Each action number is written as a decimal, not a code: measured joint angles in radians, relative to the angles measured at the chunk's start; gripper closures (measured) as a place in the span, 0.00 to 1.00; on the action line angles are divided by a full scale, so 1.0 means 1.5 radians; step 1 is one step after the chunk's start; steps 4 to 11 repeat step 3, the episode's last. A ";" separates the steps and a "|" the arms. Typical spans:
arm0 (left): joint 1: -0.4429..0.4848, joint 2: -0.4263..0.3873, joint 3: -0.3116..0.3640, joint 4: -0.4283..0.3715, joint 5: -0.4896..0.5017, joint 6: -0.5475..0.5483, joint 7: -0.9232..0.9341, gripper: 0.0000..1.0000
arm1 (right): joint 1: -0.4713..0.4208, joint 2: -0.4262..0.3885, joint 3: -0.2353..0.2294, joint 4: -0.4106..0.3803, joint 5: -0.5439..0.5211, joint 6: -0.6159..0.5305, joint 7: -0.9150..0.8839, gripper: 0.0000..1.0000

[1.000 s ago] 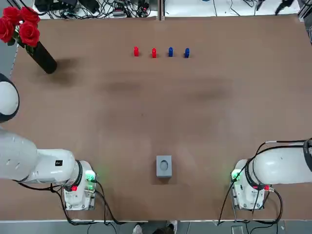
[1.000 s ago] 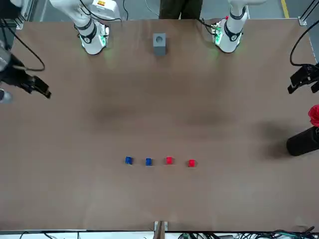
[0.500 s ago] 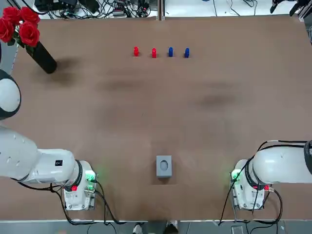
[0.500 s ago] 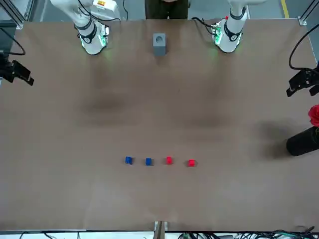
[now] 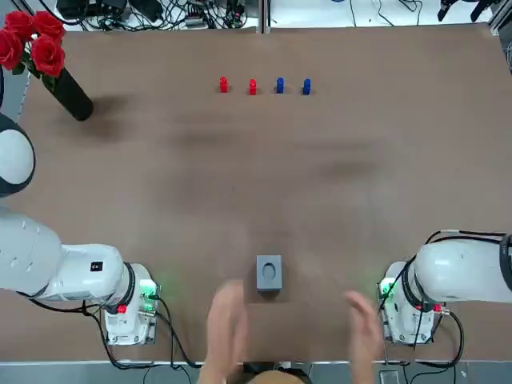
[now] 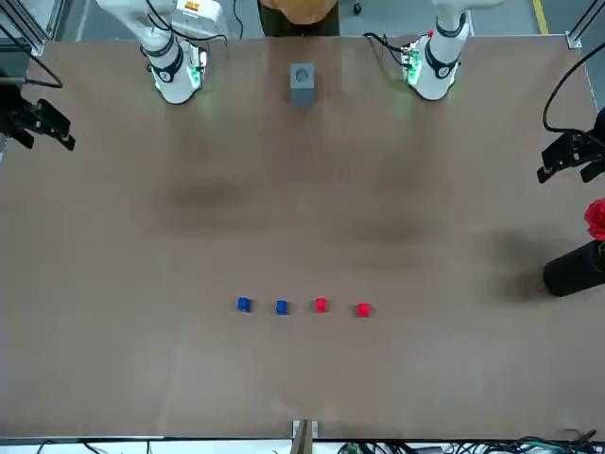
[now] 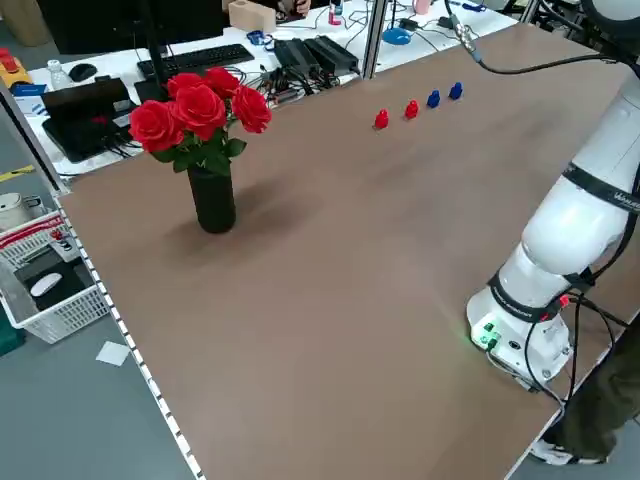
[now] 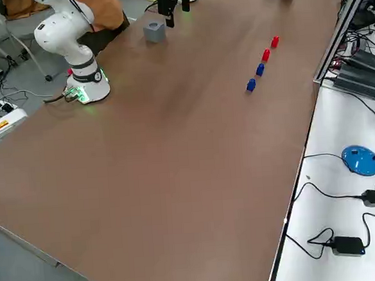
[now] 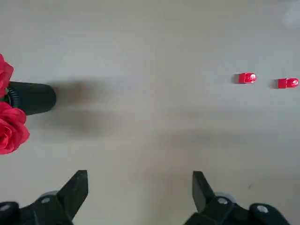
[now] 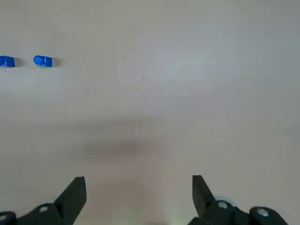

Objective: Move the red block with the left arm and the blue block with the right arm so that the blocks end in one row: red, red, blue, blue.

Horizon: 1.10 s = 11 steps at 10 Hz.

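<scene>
Inspecting the brown table [image 5: 256,184] finds four small plastic blocks standing in one row near its far edge, well apart from both arms. Read from the robot's left, they run: first red plastic block [image 5: 223,84], second red plastic block [image 5: 253,86], first blue plastic block [image 5: 280,85], second blue plastic block [image 5: 306,86]. Each block stands clear of its neighbour and none touch.

Left gripper [image 9: 139,176]: raised high over the left side of the table. Its fingers [image 9: 77,190] are spread wide with nothing between them. Its wrist view takes in both red blocks and the black cylindrical vase [image 5: 72,96] of red roses [image 5: 32,36], which stands at the far left of the table, well apart from the row.

Right gripper [image 10: 138,178]: raised high over the right side of the table. Its fingers [image 10: 200,190] are likewise spread wide and hold nothing. Both blue blocks show in its wrist view, well away from the fingers.

A grey square block with a round recess [image 5: 269,272] sits toward the near edge, midway between the two arm bases. A person's two hands reach in over the near edge, both blurred: one hand [image 5: 227,320] to the left of the grey block, the other hand [image 5: 362,324] to its right. Neither hand appears to touch it.
</scene>
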 joint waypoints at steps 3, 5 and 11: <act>0.001 0.000 -0.001 0.000 0.001 0.000 -0.004 0.02 | -0.022 -0.019 0.000 0.000 0.000 -0.009 -0.039 0.00; 0.001 0.000 -0.001 0.000 0.001 0.000 -0.004 0.02 | -0.022 -0.019 0.000 0.000 0.000 -0.009 -0.039 0.00; 0.001 0.000 -0.001 0.000 0.001 0.000 -0.004 0.02 | -0.022 -0.019 0.000 0.000 0.000 -0.009 -0.039 0.00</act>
